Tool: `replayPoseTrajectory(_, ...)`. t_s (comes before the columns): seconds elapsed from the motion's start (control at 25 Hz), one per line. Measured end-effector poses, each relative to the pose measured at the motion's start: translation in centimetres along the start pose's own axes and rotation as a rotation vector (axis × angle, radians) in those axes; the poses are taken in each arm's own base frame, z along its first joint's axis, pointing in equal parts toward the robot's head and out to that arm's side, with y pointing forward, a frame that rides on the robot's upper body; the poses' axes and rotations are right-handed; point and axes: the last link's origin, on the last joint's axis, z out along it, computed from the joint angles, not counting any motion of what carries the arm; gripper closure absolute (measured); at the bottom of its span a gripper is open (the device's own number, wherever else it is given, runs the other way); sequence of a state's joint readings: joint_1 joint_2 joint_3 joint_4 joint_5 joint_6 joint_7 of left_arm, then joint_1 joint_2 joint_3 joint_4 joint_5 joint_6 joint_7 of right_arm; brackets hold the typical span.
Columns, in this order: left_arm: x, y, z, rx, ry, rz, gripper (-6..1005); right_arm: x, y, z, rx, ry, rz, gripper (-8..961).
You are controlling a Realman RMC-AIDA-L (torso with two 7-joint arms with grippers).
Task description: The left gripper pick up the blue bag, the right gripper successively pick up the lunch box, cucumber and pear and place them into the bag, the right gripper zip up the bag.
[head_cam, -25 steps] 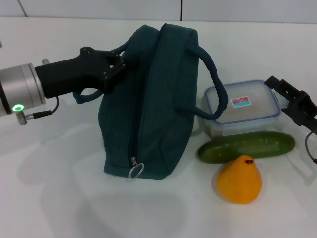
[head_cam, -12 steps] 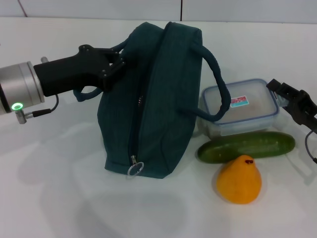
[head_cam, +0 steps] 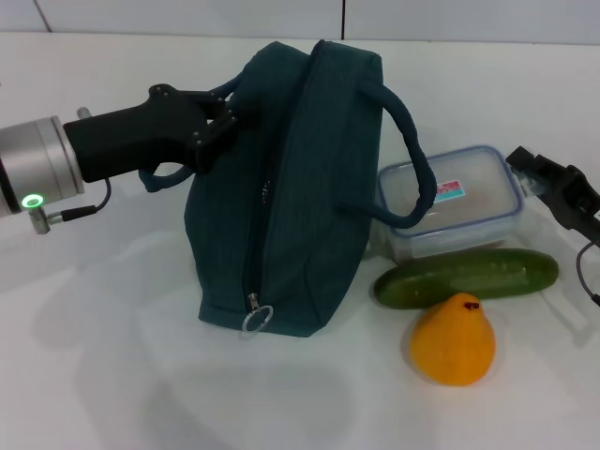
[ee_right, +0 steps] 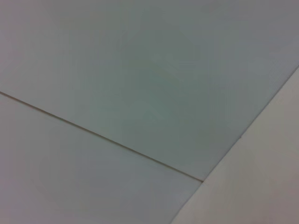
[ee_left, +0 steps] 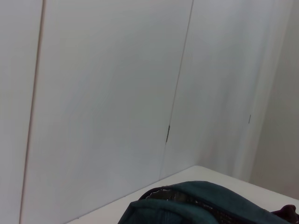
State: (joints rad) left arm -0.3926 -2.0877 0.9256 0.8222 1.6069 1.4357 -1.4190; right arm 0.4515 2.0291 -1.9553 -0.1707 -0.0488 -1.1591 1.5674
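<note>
1. Sitting nearest the robot, at about five o'clock on the white table (head_cam: 103, 375), is the pear (head_cam: 453, 338). It is round at the bottom, so I think a bump could make it roll.
2. Just behind the pear lies the cucumber (head_cam: 466, 277). It touches the pear and lies along the front of the lunch box (head_cam: 450, 202).
3. The lunch box is at about three o'clock. One cord handle (head_cam: 408, 150) of the blue bag (head_cam: 291, 187) hangs over its near left corner. I think that handle could snag when the box is lifted.
4. The right gripper (head_cam: 560, 190) is at the far right side, just beside the lunch box. Its fingers are narrow, but I cannot tell if they touch the box.
5. The blue bag stands in the middle. Its zip looks open, and the ring pull (head_cam: 256, 320) hangs low at six o'clock. I think nothing can go in until the opening is spread wider.
6. The left gripper (head_cam: 223, 127) comes in from nine o'clock and is pinched tight on the bag's side cloth, near the top. If it pulls too hard, the bag may tip onto the food.
7. Farthest back is a pale wall (ee_left: 103, 93) with thin lines. The left wrist view shows only the bag's top against it.
</note>
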Motion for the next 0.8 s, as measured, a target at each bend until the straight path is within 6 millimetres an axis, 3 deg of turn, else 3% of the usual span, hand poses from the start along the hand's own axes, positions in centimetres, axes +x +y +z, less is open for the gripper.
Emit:
replayPoseTrajectory(0.36,0.0,0.0,0.0,0.002,0.002,-0.001,957,-0.3,0.2,0.3,-0.002,-0.015,-0.055,854)
replayPoseTrajectory(0.8,0.6,0.0,-0.2,-0.009,0.032,-0.035,956,-0.4,1.5,0.2,-0.093,-0.022,-0.33,856)
